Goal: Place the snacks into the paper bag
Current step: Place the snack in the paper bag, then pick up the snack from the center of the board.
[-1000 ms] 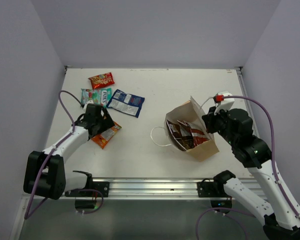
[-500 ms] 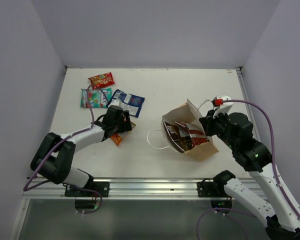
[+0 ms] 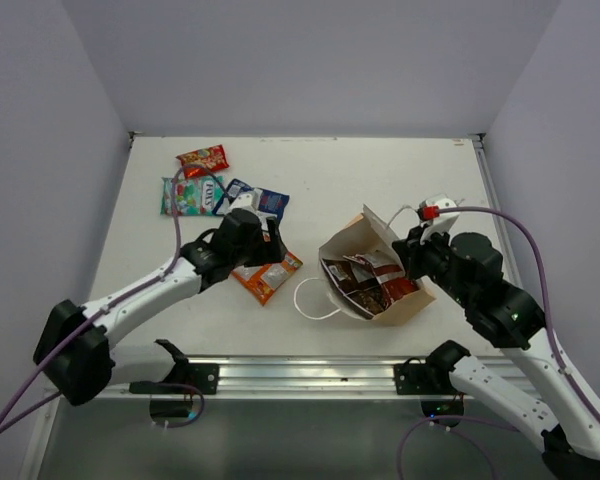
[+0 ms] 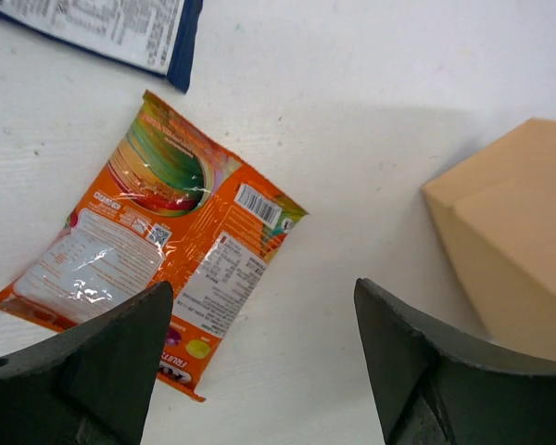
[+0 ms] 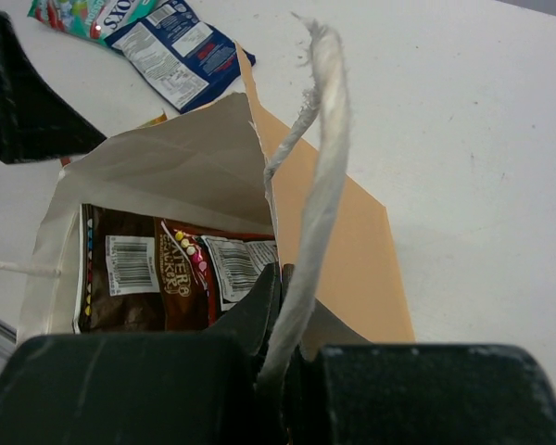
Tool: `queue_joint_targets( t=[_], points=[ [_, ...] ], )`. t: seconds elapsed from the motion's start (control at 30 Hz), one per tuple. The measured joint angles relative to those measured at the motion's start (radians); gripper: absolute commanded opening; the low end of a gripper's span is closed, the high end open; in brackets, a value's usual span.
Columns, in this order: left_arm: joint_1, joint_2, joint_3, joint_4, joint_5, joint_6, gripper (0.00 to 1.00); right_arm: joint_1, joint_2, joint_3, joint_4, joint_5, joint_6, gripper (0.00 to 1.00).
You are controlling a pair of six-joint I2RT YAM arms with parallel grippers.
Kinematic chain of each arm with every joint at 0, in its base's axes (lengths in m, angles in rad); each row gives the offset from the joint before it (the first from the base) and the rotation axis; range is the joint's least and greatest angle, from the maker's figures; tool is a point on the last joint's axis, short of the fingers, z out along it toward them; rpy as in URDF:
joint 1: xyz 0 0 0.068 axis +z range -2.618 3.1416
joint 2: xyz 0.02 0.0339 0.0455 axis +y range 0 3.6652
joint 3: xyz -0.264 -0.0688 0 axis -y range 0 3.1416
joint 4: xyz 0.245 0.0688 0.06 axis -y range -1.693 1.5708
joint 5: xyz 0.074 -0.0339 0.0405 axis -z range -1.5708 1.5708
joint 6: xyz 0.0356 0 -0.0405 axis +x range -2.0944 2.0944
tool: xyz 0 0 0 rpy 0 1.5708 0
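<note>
The paper bag [image 3: 395,300] lies tipped on its side on the right half of the tabletop [image 3: 380,180], its mouth gaping toward the near left. One white cord handle [image 3: 313,298] trails out of it in a loop across the surface. The right hand [image 3: 412,255] is clenched on the bag's upper wall at the rim. From its own wrist camera the second cord [image 5: 320,158] runs down into the pinch, and I cannot tell whether it is caught there too. Inside the mouth I can see a dark brown packet [image 5: 130,278] with a barcode label, and at least one more packet overlapping it to the right. The left hand [image 3: 263,243] reaches in from the left and hangs over the orange packet [image 3: 267,277], which lies flat just left of the bag's mouth and clear of it. That hand's fingers [image 4: 102,362] are spread wide and grasp nothing, with the orange wrapper showing under and beside the left one. Farther back on the left, the blue-white packet [image 3: 258,203] sits just beyond the hand. The teal-green packet [image 3: 191,194] lies beside it, and the red packet [image 3: 202,159] is the farthest.
</note>
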Motion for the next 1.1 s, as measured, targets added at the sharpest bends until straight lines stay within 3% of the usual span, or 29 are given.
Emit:
queue_joint_targets(
  t=[0.27,0.5,0.73,0.93,1.1],
  points=[
    [0.0,-0.369,-0.024,-0.113,-0.101,-0.159,0.98,0.009,0.0,0.0,-0.001,0.016,0.001,0.0],
    [0.0,-0.636,-0.316,-0.105,-0.115,-0.296,1.0,0.013,0.01,0.0,-0.002,0.051,-0.001,0.0],
    [0.018,-0.639,-0.534,0.016,-0.085,-0.35,0.96,0.013,0.024,0.004,0.001,0.077,-0.008,0.0],
    [0.093,-0.631,-0.719,0.285,-0.023,-0.388,0.91,0.013,0.021,0.004,0.0,0.106,-0.02,0.0],
    [0.156,-0.531,-0.761,0.509,0.023,-0.397,0.87,0.013,0.016,0.004,-0.004,0.116,-0.024,0.0]
  ],
)
